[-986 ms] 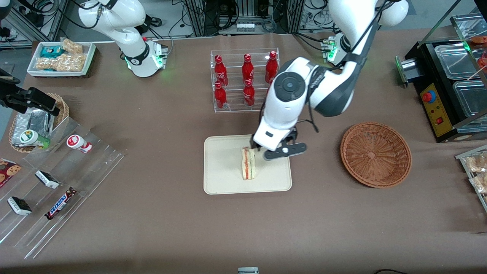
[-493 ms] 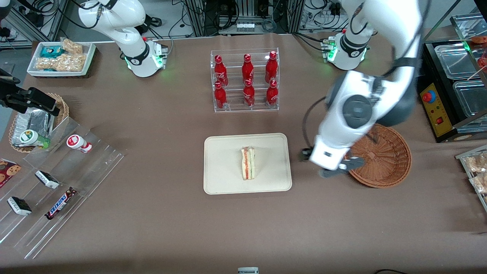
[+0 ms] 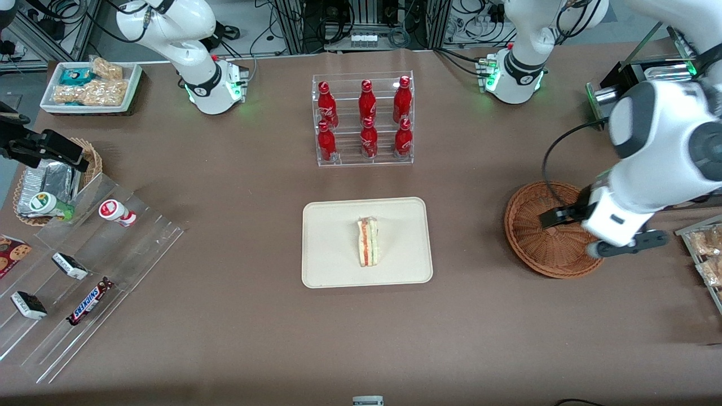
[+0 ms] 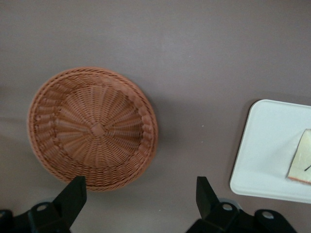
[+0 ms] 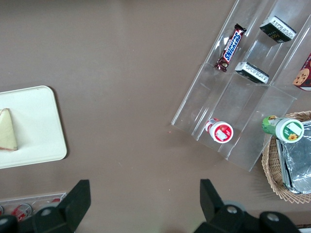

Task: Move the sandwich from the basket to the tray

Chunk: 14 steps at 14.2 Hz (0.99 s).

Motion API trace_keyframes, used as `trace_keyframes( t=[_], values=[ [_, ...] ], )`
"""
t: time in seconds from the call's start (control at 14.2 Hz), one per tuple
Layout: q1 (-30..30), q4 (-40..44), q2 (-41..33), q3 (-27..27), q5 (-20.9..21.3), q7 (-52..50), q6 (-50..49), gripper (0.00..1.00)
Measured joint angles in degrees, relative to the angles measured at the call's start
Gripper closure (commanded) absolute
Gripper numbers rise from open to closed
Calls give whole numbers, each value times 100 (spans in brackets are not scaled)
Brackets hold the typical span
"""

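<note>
The sandwich lies on the tray near its middle, well apart from the basket toward the working arm's end of the table. The gripper hangs above the basket's outer edge, its fingers spread wide and holding nothing. The basket has nothing in it.

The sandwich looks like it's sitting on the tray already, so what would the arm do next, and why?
Probably just retreat and park: the sandwich lies on the tray, the basket holds nothing, and the gripper hangs above the basket's edge with jaws open and nothing in them.
</note>
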Motion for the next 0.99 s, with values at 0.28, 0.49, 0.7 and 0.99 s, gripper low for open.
trace_keyframes(
  t=[0.28,0.49,0.7,0.99],
  values=[
    [393,-5,-489,-1,5,649,-318,0],
    [640,-16,-762,-81,25,890,-445,0],
    [1253,-53,-823,-660,25,1089,-469,0],
    [1534,-216,-991,-1116,51,1097,-491,0]
  ],
)
